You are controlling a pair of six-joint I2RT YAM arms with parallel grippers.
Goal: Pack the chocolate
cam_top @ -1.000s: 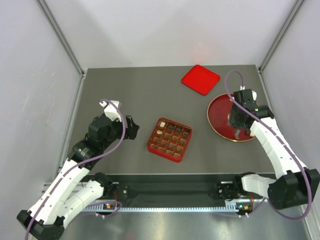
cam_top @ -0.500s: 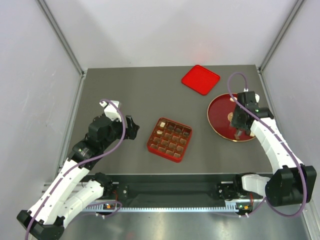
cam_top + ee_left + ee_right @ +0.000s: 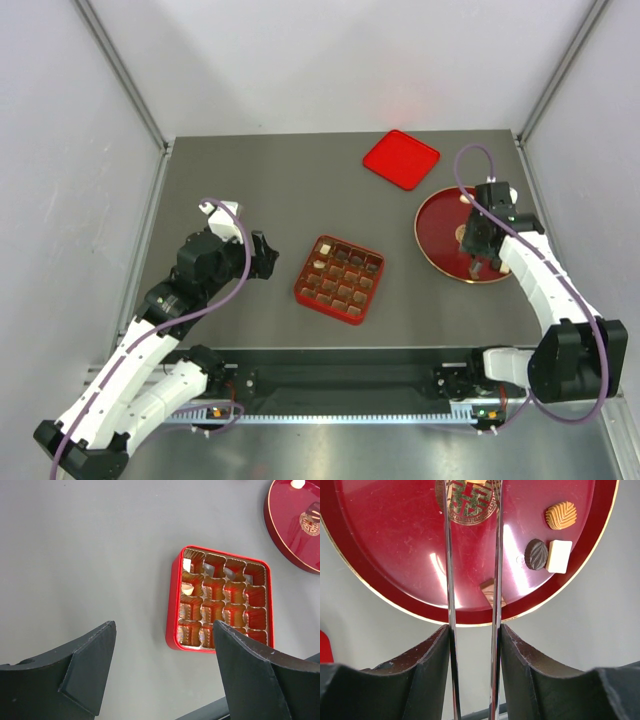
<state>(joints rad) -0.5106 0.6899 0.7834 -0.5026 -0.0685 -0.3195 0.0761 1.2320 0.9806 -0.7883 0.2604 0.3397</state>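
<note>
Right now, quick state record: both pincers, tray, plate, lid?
left pincer: open, empty, left of the tray
right pincer: over the plate, grip unclear
tray: few cells filled, most empty
plate: right of the tray, loose chocolate pieces on it: tan, dark, cream-white
lid: off, flat on the table beyond the plate, apart from the tray

Chocolate (image 3: 558, 556) loose on plate (image 3: 395, 555): tan ribbed, dark oval touching white square; few in tray (image 3: 173, 605).
</note>
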